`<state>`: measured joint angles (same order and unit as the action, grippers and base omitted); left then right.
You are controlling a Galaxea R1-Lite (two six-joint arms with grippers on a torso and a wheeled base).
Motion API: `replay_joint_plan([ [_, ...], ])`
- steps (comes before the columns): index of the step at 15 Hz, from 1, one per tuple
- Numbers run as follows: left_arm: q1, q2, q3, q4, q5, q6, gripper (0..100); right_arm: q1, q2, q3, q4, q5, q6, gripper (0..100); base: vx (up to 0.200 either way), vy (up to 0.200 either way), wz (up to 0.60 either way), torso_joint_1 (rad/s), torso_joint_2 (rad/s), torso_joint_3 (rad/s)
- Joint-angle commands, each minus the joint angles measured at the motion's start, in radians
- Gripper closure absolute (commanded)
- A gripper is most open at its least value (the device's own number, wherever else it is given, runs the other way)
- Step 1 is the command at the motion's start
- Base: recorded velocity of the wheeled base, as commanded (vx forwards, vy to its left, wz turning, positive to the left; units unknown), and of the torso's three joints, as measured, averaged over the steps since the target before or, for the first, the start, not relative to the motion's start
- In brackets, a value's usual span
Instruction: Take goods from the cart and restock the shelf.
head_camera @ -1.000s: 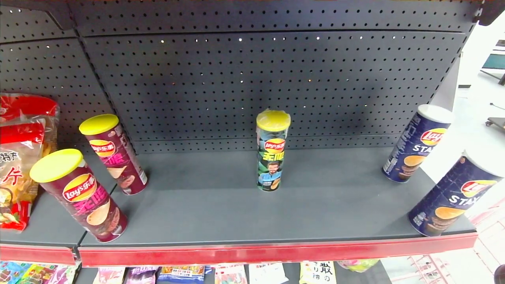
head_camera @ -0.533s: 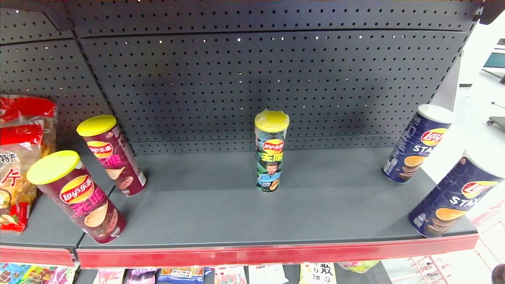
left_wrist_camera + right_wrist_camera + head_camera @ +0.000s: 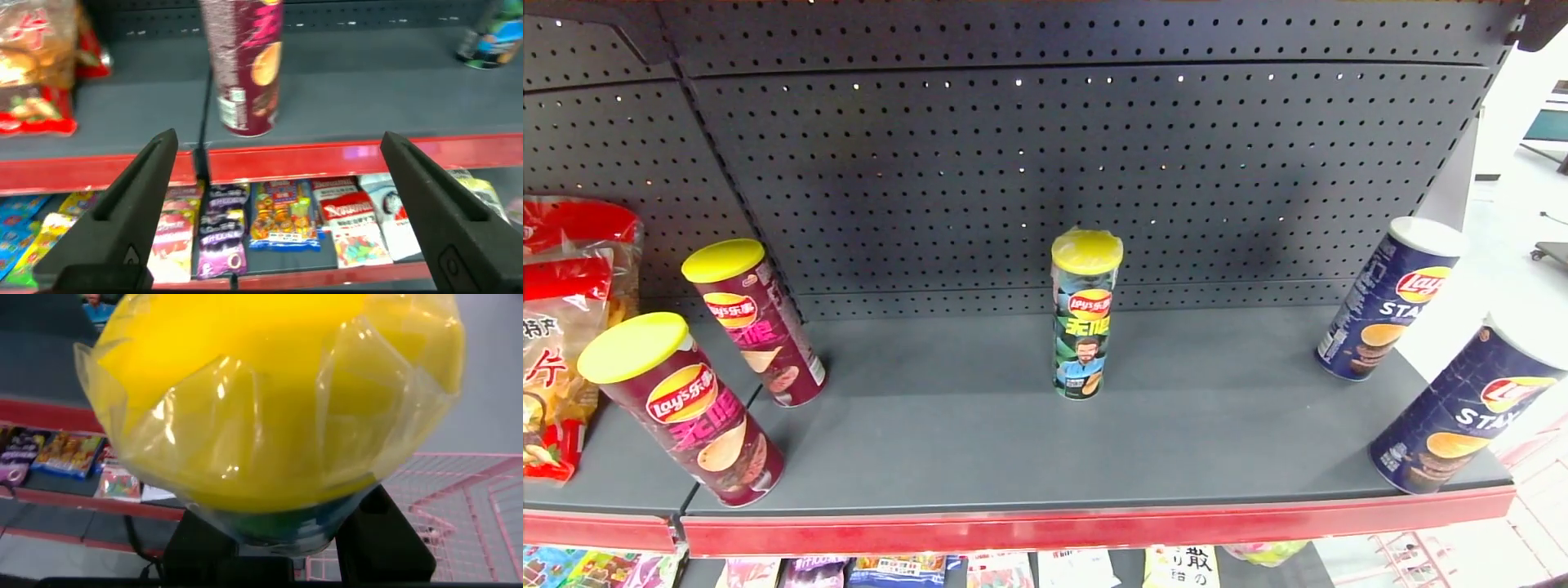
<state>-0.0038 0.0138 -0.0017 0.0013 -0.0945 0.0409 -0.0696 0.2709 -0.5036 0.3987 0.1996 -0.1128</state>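
Head view is taking in the dark shelf [image 3: 980, 441] with its red front lip and pegboard back. Two maroon cans [image 3: 694, 408] with yellow lids are standing at its left end, one behind the other. A green can [image 3: 1085, 314] with a yellow lid and a cartoon face on its label is standing alone in the middle. Two dark blue cans [image 3: 1388, 298] with white lids are standing at the right end, the nearer one right at the corner. Red snack bags [image 3: 564, 327] are leaning at the far left, and small packets [image 3: 898, 567] are lying on the tier below.

The left pincer [image 3: 278, 139] is hovering in front of the shelf lip, facing the nearer maroon can, with its two dark fingers [image 3: 131, 212] spread wide and nothing between them.

The right pincer [image 3: 286, 539] is gripping a yellow-lidded can [image 3: 270, 400] by its greenish body, the lid wrapped in clear film and pointing at the camera. This can is being held off the shelf, with the pink wire cart [image 3: 466, 498] showing behind it.
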Motion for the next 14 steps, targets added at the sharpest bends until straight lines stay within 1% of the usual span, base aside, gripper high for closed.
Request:
replay_joint_plan([
  [1, -0.001, 0.008, -0.001, -0.004, -0.03, 0.03, 0, 0.054, -0.044, 0.002, 0.008, 0.017, 0.001, 100, 0.0, 0.0, 0.0, 0.0, 0.0, 0.0],
  [3, -0.001, 0.003, -0.001, -0.004, -0.047, 0.039, 0, 0.102, -0.035, 0.004, 0.005, 0.018, 0.002, 100, 0.0, 0.0, 0.0, 0.0, 0.0, 0.0],
  [5, -0.001, 0.005, 0.0, -0.009, -0.048, 0.036, 0, 0.146, -0.032, 0.004, 0.009, 0.017, 0.004, 100, 0.0, 0.0, 0.0, 0.0, 0.0, 0.0],
  [7, -0.001, 0.006, 0.0, -0.009, -0.048, 0.033, 0, 0.154, -0.028, 0.005, 0.009, 0.017, 0.016, 100, 0.0, 0.0, 0.0, 0.0, 0.0, 0.0],
  [8, -0.001, 0.006, -0.001, -0.009, -0.048, 0.028, 0, 0.154, -0.028, 0.005, 0.009, 0.017, 0.024, 100, 0.0, 0.0, 0.0, 0.0, 0.0, 0.0],
  [9, -0.001, 0.008, -0.001, -0.009, -0.041, 0.004, 0, 0.154, -0.03, 0.005, 0.009, 0.017, 0.027, 100, 0.0, 0.0, 0.0, 0.0, 0.0, 0.0],
  [10, -0.001, 0.014, -0.003, -0.009, -0.031, -0.004, 0, 0.154, -0.032, 0.005, 0.009, 0.014, 0.028, 100, 0.0, 0.0, 0.0, 0.0, 0.0, 0.0],
  [11, -0.002, 0.038, -0.055, -0.01, -0.041, -0.009, 0, 0.154, -0.032, 0.005, 0.009, 0.012, 0.028, 100, 0.0, 0.0, 0.0, 0.0, 0.0, 0.0],
  [12, -0.004, 0.209, -0.208, -0.009, -0.042, -0.052, 0, 0.154, -0.03, 0.004, 0.009, 0.012, 0.028, 100, 0.0, 0.0, 0.0, 0.0, 0.0, 0.0],
  [13, -0.016, 0.376, -0.371, -0.012, -0.064, -0.145, 0, 0.154, -0.028, 0.007, 0.009, 0.012, 0.028, 100, 0.0, 0.0, 0.0, 0.0, 0.0, 0.0],
  [14, -0.054, 0.46, -0.463, -0.012, -0.137, -0.131, 0, 0.154, -0.03, 0.019, 0.009, 0.012, 0.027, 100, 0.0, 0.0, 0.0, 0.0, 0.0, 0.0],
])
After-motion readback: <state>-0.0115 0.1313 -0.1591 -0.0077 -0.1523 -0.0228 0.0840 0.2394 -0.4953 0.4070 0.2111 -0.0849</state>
